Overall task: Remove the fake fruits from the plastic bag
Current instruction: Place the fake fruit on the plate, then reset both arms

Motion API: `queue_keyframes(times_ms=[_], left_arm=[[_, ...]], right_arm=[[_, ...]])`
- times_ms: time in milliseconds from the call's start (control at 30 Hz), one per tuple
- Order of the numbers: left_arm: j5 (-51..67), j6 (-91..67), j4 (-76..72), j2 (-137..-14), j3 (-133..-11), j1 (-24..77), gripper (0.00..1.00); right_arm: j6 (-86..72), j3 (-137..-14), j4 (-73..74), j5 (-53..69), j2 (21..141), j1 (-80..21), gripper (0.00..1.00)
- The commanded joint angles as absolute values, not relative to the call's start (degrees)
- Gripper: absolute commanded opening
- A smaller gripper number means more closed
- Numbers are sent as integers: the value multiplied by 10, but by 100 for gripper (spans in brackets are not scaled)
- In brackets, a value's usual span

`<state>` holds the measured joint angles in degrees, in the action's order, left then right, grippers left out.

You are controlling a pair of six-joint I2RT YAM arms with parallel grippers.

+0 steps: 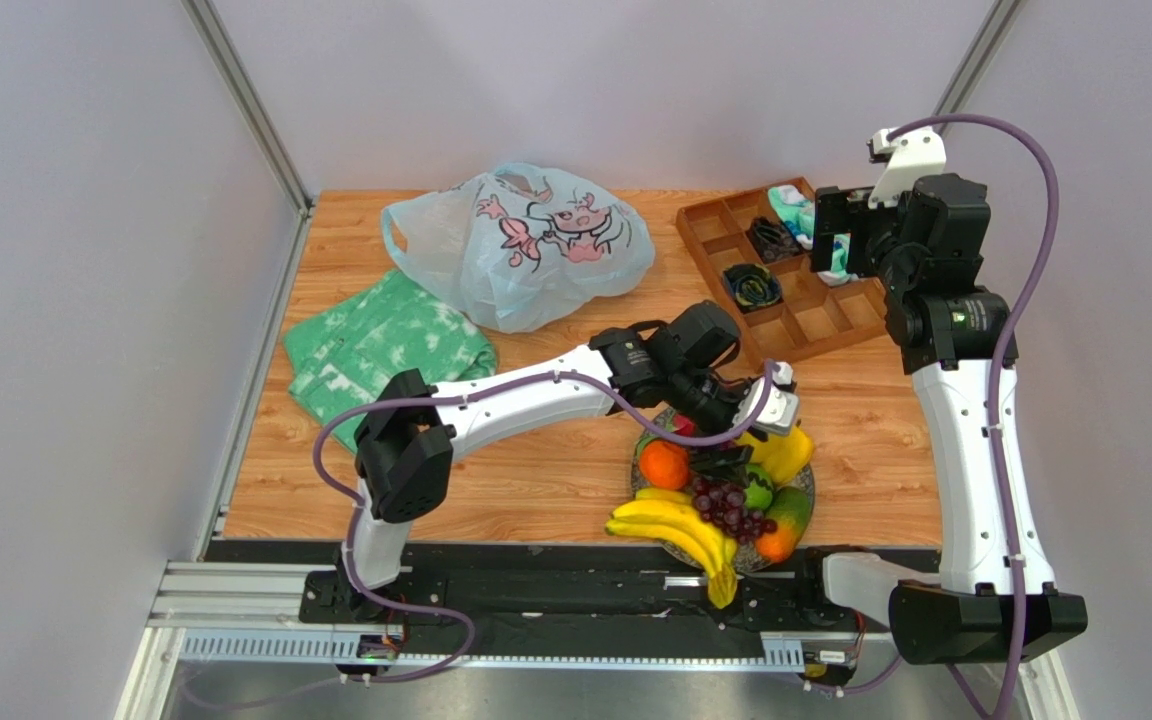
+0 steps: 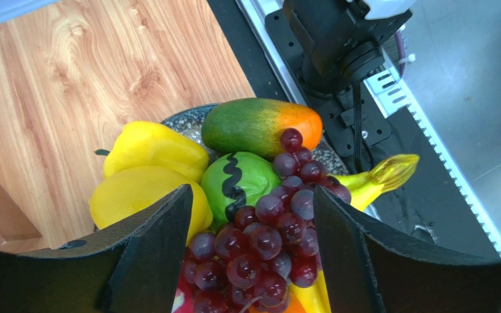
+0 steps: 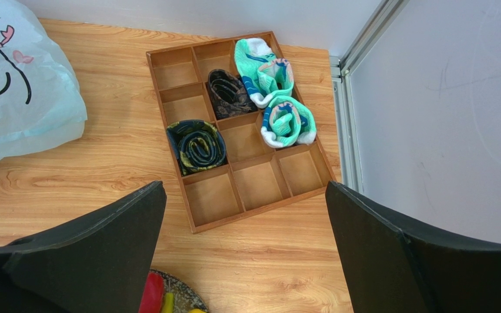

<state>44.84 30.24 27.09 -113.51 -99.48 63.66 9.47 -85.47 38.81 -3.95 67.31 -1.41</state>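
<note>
Left wrist view: left end effector (image 2: 252,195) hangs wide open, empty, directly above grapes (image 2: 266,241) among fake fruits (image 1: 710,495) heaped on a plate (image 2: 184,120); in the top view, plastic bag (image 1: 515,240) lies well apart, behind the plate and to its left. Nudging the glossy heap could roll pieces onto the counter (image 1: 537,465). Right end effector (image 3: 244,189) gapes empty too.

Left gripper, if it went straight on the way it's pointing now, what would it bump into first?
Most likely the table or the right arm's base beyond the plate: the purple grapes lie below, though seen in the gap of the open left gripper. How close the first contact is remains hard to judge.
</note>
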Motion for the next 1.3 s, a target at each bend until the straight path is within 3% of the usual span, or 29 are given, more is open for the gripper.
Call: queue_keyframes(times_ms=[0, 67, 100, 400, 633, 767, 967, 1267], left_arm=[[451, 272, 238, -1071, -1024, 636, 81], [438, 272, 253, -1046, -1035, 632, 87], [432, 272, 259, -1038, -1039, 628, 99], [281, 180, 377, -906, -1030, 495, 99], [126, 151, 422, -758, -917, 325, 99], [39, 101, 431, -734, -880, 262, 99], [38, 15, 425, -706, -817, 201, 99], [62, -43, 393, -716, -780, 197, 99]], right_arm=[[89, -889, 388, -32, 679, -11, 100], [93, -903, 400, -21, 686, -11, 100], [95, -917, 414, -17, 690, -11, 100], [93, -974, 568, 108, 730, -11, 100], [74, -903, 545, 28, 650, -12, 100], [30, -898, 579, 20, 640, -12, 100], [-44, -929, 683, -39, 661, -12, 100], [-44, -986, 683, -32, 682, -11, 100]])
